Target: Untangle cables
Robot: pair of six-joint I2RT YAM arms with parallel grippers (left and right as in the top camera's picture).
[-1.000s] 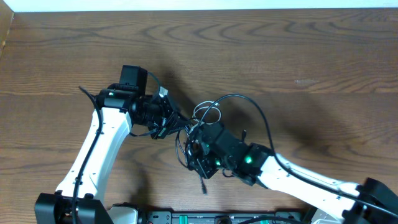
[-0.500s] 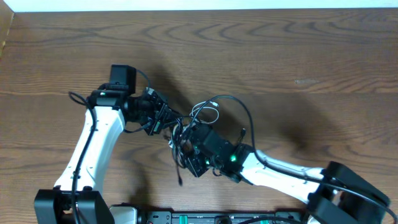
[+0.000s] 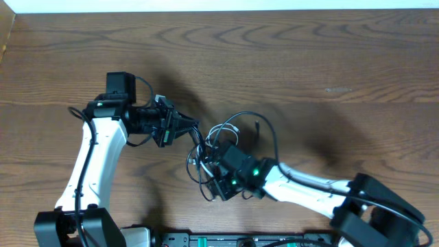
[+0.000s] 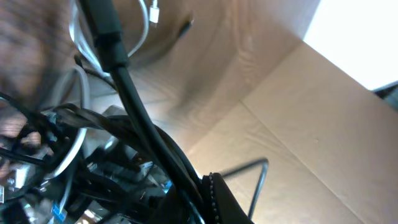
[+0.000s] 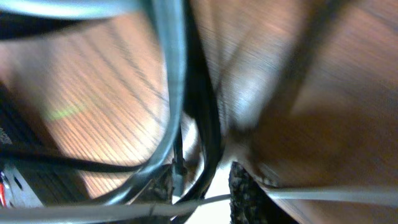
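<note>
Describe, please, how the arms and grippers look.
The left arm and right arm have white links and black joints. A black wire runs along the left one; a green light glows near the right wrist. The left gripper and right gripper are black.

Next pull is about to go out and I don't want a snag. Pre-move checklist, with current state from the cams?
1. Hold of left gripper on a cable: cannot tell. A black cable runs past its camera, but the fingers are only partly seen.
2. Hold of right gripper: cannot tell, its wrist view is blurred.
3. Strands separated: not ok. The cable bundle is knotted between the grippers.
4. Grippers apart: barely, only a small gap shows in the overhead view.
5. Plug end free: ok, neither gripper holds it.
</note>
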